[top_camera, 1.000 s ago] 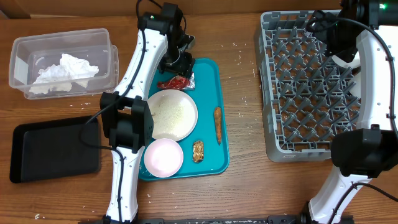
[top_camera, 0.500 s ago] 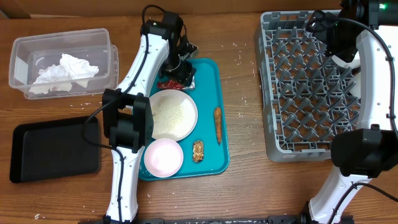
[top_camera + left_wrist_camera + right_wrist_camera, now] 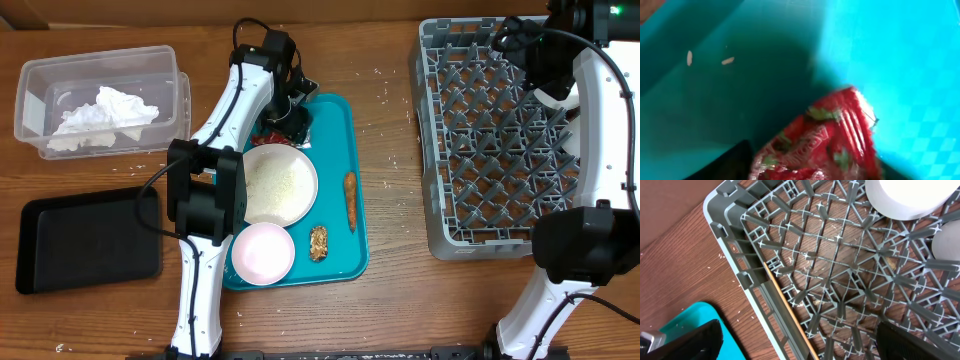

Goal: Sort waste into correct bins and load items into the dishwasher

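A red snack wrapper (image 3: 281, 133) lies at the far end of the teal tray (image 3: 338, 125). My left gripper (image 3: 292, 112) is down over it. In the left wrist view the wrapper (image 3: 825, 140) lies between my two dark fingers (image 3: 815, 170), which are apart on either side of it. A white plate of rice (image 3: 277, 184), a pink bowl (image 3: 263, 252), an orange sausage (image 3: 350, 198) and a brown bar piece (image 3: 318, 242) also sit on the tray. My right gripper (image 3: 800, 345) is open and empty above the far part of the grey dishwasher rack (image 3: 440, 150).
A clear bin (image 3: 40, 75) with white tissue stands at the far left. A black tray (image 3: 88, 240) lies in front of it. A thin wooden stick (image 3: 790, 315) lies along the rack's left wall (image 3: 740, 245). Crumbs dot the wooden table.
My left gripper has moved down onto the red wrapper. The right arm has not moved.
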Robot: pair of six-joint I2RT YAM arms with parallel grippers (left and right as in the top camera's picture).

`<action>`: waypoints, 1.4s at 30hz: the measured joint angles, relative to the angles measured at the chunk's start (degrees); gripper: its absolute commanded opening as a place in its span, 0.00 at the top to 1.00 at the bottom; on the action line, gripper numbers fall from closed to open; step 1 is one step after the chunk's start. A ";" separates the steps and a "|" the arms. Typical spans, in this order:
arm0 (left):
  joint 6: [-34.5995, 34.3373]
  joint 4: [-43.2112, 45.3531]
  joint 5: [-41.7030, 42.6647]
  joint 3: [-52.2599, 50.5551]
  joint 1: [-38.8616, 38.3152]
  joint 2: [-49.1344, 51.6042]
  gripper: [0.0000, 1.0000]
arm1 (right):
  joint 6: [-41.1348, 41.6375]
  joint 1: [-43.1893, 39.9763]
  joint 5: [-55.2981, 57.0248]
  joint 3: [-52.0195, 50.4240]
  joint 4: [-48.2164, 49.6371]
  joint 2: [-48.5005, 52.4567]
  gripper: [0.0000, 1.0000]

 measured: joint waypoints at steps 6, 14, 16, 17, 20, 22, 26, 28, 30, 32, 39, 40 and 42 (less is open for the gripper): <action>0.20 0.94 -0.22 0.00 0.00 0.02 0.96 | 0.00 -0.02 0.00 0.00 -0.02 0.00 0.00; -3.52 -1.20 -3.43 5.46 0.00 0.74 0.96 | 0.00 -0.02 0.00 0.00 0.00 0.00 0.00; -5.22 -2.34 -5.73 9.35 0.00 0.74 0.96 | -0.02 -0.02 0.00 0.00 0.00 0.00 0.00; -6.05 -3.02 -6.97 11.34 0.00 0.74 0.96 | -0.02 -0.02 0.02 0.00 -0.02 0.00 0.00; -9.31 -5.51 -12.92 20.39 0.00 0.74 0.96 | -0.02 0.00 0.02 0.00 0.00 0.00 0.00; -12.20 -6.56 -17.22 25.55 0.11 0.68 0.96 | -0.02 -0.02 0.02 0.00 -0.02 0.00 0.00; -20.15 -8.46 -27.15 32.13 1.29 0.15 0.96 | 0.00 0.00 0.00 0.00 0.02 0.00 0.00; -25.46 -10.71 -31.91 33.88 3.19 -0.15 0.96 | 0.00 -0.02 0.00 0.00 -0.02 0.00 0.00; -29.70 -13.20 -34.23 34.27 5.22 -0.26 0.96 | -0.02 0.00 0.00 0.00 -0.02 0.00 0.00; -34.12 -15.39 -35.89 34.34 8.09 -0.26 0.96 | 0.00 -0.02 -0.02 0.00 -0.04 0.00 0.00; -43.39 -17.40 -35.28 34.36 20.04 -0.26 0.85 | -0.02 0.00 0.02 0.00 -0.02 0.00 0.00; -43.93 -17.46 -33.79 34.36 21.94 -0.26 0.69 | -0.02 -0.02 0.00 0.00 0.00 0.00 0.00; -44.87 -17.70 -30.64 34.36 24.83 -0.26 0.00 | -0.02 -0.02 0.00 0.00 -0.02 0.00 0.00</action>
